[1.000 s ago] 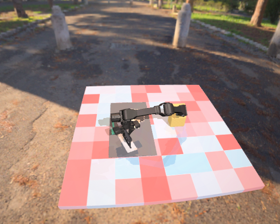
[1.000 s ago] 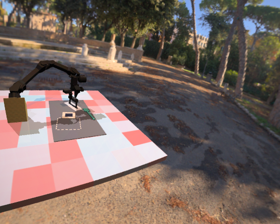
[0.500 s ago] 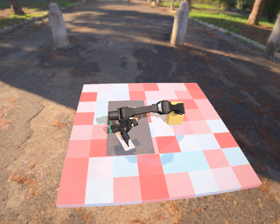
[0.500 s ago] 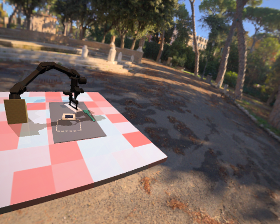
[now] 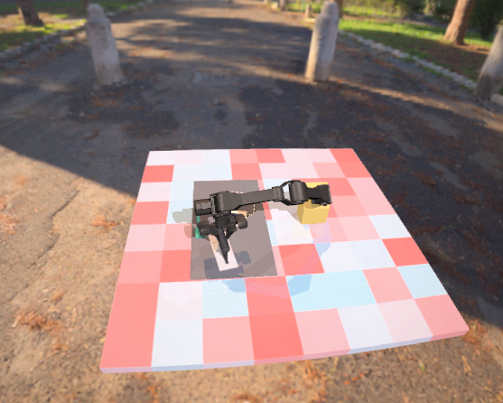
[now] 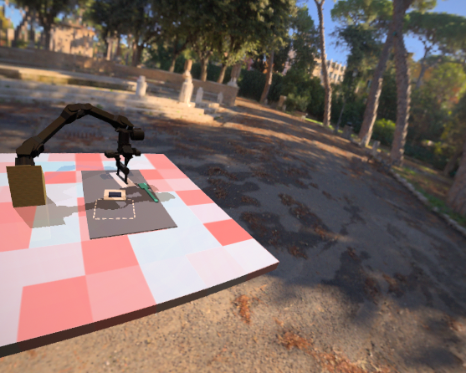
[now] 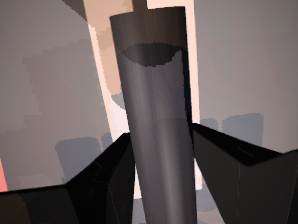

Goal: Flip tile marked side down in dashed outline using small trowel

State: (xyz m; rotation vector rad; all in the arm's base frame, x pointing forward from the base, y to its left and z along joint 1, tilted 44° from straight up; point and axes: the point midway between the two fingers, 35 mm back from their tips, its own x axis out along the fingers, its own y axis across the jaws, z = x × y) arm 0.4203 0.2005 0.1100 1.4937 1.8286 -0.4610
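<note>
My gripper (image 5: 225,231) (image 6: 123,168) (image 7: 160,135) is shut on the dark round handle of the trowel (image 5: 225,251) (image 7: 155,95). The handle is low over a pale strip (image 5: 231,266) (image 6: 115,176) (image 7: 120,120) on the grey mat (image 5: 263,257) (image 6: 151,222). I cannot clearly make out the trowel's blade. The cream tile (image 6: 115,195) lies flat with its dark marked side up, just behind the dashed outline (image 6: 94,217) in the exterior view. The arm mostly hides the tile in the top view.
A green tool (image 5: 198,233) (image 6: 148,192) lies at the mat's edge, beside the gripper and pale strip. A yellow-brown block (image 5: 312,214) (image 6: 27,186) stands by the arm's base. The checkered table (image 5: 272,334) (image 6: 55,301) surrounds the mat.
</note>
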